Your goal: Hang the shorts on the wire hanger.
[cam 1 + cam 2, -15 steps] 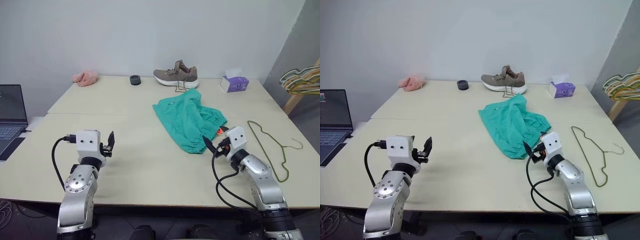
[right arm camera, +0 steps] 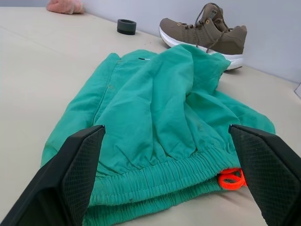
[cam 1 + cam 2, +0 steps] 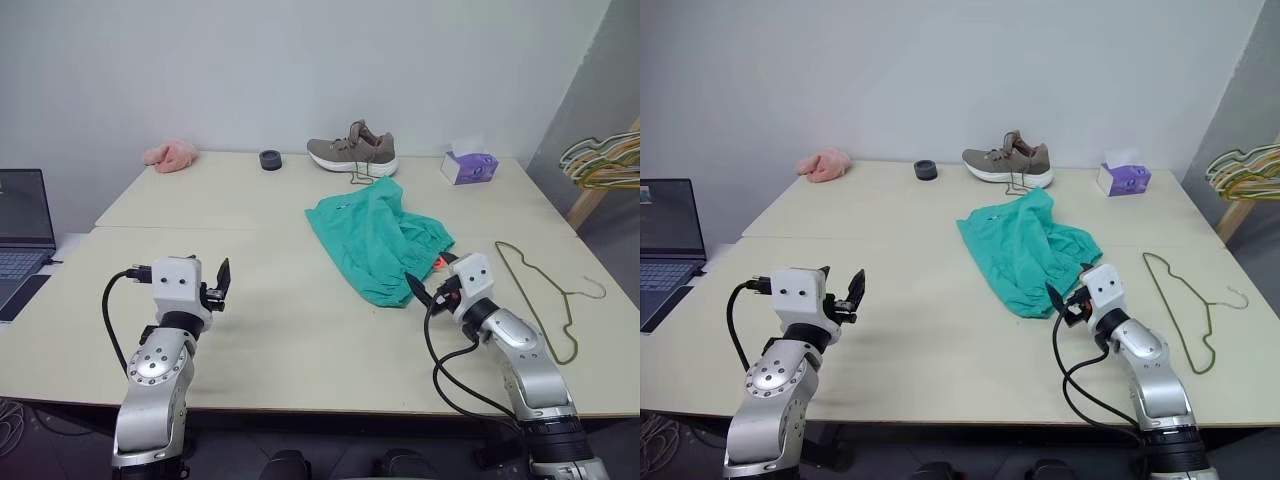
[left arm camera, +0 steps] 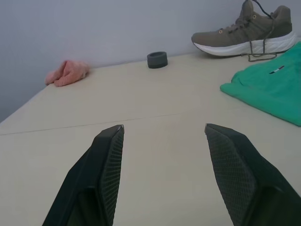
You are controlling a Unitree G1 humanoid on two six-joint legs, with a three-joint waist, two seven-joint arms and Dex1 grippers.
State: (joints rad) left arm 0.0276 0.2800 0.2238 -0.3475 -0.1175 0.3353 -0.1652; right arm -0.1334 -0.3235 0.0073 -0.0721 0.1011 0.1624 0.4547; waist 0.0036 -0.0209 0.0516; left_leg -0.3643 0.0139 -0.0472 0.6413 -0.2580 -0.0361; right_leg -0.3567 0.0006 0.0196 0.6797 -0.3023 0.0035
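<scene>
Showing shorts (image 2: 160,122), orange tag (image 2: 231,179), unreadable

A brown shoe (image 3: 352,151), purple tissue box (image 3: 468,166), pink cloth (image 3: 170,154) and laptop (image 3: 22,235) surround the table (image 3: 290,330).

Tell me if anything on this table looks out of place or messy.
A single shoe sits on the table with its laces trailing loose. The shorts lie crumpled rather than flat, and the wire hanger lies beside them, apart. Nothing looks spilled or damaged.

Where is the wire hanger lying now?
The wire hanger lies flat on the table's right side, just right of the right gripper, apart from the shorts.
</scene>
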